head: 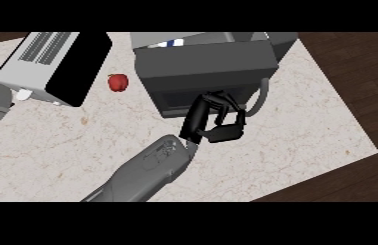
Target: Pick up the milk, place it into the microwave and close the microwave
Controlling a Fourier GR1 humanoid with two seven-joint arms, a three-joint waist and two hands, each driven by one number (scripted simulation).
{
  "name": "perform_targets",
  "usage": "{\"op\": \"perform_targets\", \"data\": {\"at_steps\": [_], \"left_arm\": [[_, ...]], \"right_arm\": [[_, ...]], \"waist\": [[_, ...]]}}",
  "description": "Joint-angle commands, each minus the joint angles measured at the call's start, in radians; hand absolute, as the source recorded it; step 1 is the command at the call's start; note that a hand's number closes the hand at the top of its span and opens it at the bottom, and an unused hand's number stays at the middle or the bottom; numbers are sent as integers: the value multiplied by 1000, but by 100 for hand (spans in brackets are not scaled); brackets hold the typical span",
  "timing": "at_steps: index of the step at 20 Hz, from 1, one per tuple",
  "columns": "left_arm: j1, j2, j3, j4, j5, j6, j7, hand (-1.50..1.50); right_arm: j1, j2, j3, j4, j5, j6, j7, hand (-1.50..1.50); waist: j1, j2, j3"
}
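Head view, one arm in frame. Left hand (203, 116) sits at the front of the dark grey microwave (207, 61), its grey forearm (148, 169) coming up from the lower edge and slanting toward the upper right. Fingers are curled over to the right and the thumb is tucked in below them, so together they close a small loop. Nothing is visible inside that loop. The back of the hand overlaps the microwave door (173, 96), which is still partly open, with a gap between it and the body. The fingertips lie just beside the lower end of the curved grey door handle (262, 91); cannot tell whether they touch it. Milk: not clearly identifiable. A small white-and-blue patch (168, 43) shows at the microwave's upper edge, behind the dark top panel, and it may be the carton; cannot confirm. The microwave stands on a pale marbled counter (295, 134). A red fruit (118, 82) lies on the counter just left of the microwave, between it and a light grey appliance with a black face (44, 64) at upper left.
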Motion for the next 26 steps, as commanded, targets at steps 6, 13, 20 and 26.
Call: {"op": "perform_targets", "data": {"at_steps": [6, 13, 20, 26], "left_arm": [[-117, 0, 91, 90, 121, -19, -78, 150], [-157, 0, 100, 137, 175, -38, -124, 150], [-176, 0, 95, 154, 220, -43, -159, 150], [-178, 0, 77, 167, 252, -37, -197, 150]], "right_arm": [[-48, -55, -33, 2, -58, 16, 49, -150], [-87, -81, -47, 15, -101, 21, 81, -150], [-127, -130, -81, 37, -127, 27, 103, -150], [-149, -152, -99, 58, -142, 28, 113, -150]], "waist": [[-25, 19, -1], [-29, 23, 2], [-42, 29, 3], [-55, 31, 5]]}}
